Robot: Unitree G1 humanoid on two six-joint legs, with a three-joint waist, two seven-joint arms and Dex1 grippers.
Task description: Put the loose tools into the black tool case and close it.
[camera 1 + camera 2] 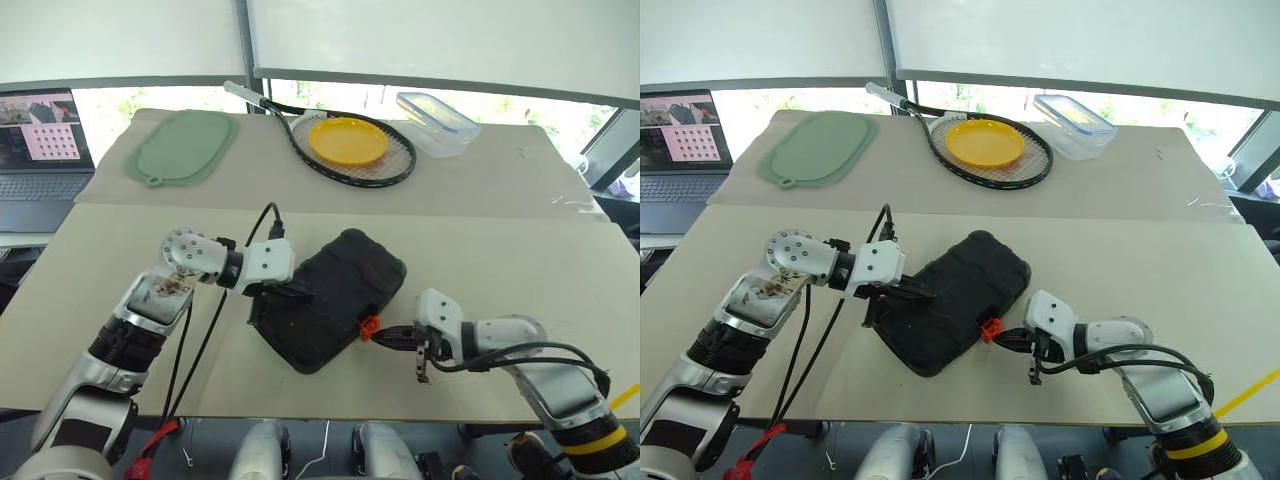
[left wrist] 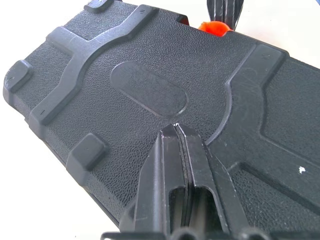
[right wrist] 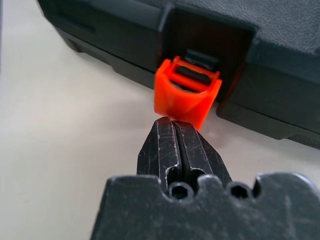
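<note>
Latching step: left gripper (image 1: 300,292) pressed together on the black tool case (image 1: 335,290) lid; right gripper (image 3: 176,131) (also pressed together) must push the orange latch (image 3: 186,92) home.

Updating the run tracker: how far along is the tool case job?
Nearly finished. Done: no loose tools lie on the table, and the black tool case has its lid down. In hand: the shut left gripper rests on the lid, while the shut right gripper has its tips at the orange latch, which hangs out from its recess. Left: snap the latch shut.
</note>
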